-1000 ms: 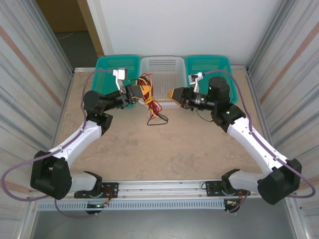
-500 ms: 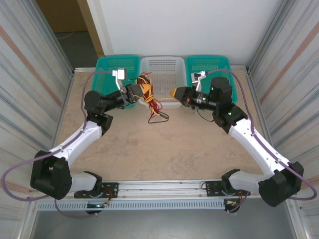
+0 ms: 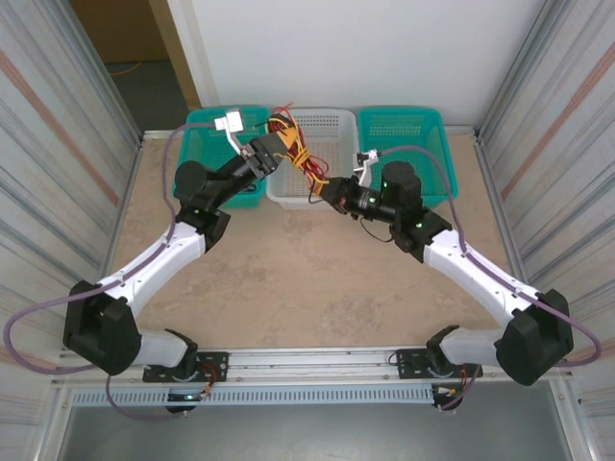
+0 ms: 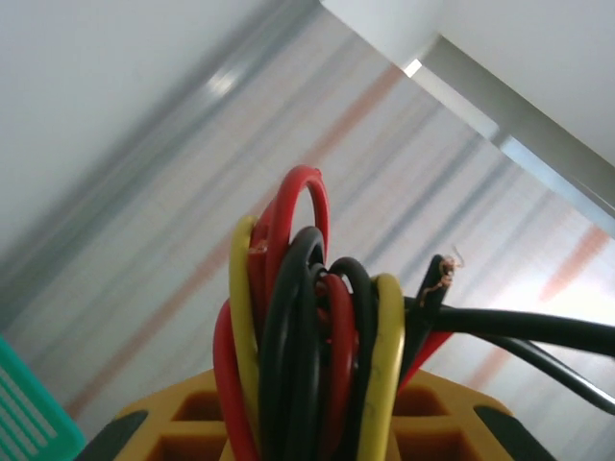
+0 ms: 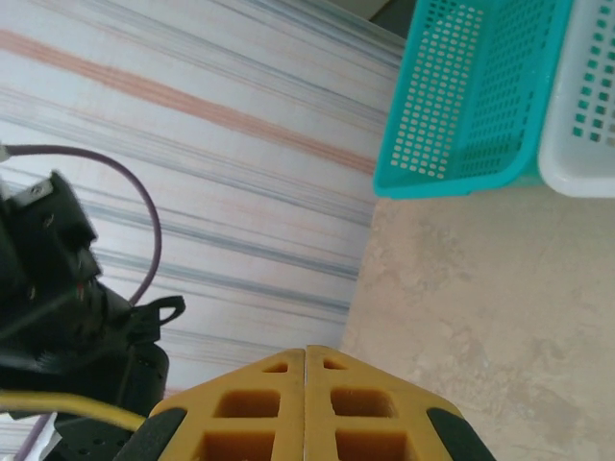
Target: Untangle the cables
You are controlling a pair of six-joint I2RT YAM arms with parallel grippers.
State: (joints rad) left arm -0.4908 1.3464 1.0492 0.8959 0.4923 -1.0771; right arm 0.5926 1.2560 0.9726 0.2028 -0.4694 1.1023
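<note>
The cables [image 3: 300, 161] are a tangled bundle of red, black and yellow wires, lifted off the table over the front of the white basket [image 3: 332, 123]. My left gripper [image 3: 272, 150] is shut on the bundle. In the left wrist view the loops of the cables [image 4: 307, 317] stand up between the yellow fingers of the left gripper [image 4: 307, 427], and two black strands run off to the right. My right gripper [image 3: 332, 192] sits just right of the hanging ends. In the right wrist view the right gripper [image 5: 305, 363] has its jaws pressed together with nothing visible between them.
Teal baskets [image 3: 213, 130] [image 3: 408, 125] flank the white one along the back edge. The right wrist view shows the left teal basket [image 5: 471, 106], the left arm [image 5: 67, 317] and a yellow wire [image 5: 67, 403] at lower left. Striped walls close in both sides.
My left gripper has lifted the bundle up and back, from over the front edge of the white basket to farther over it. My right gripper has closed and shifted slightly toward the near side.
</note>
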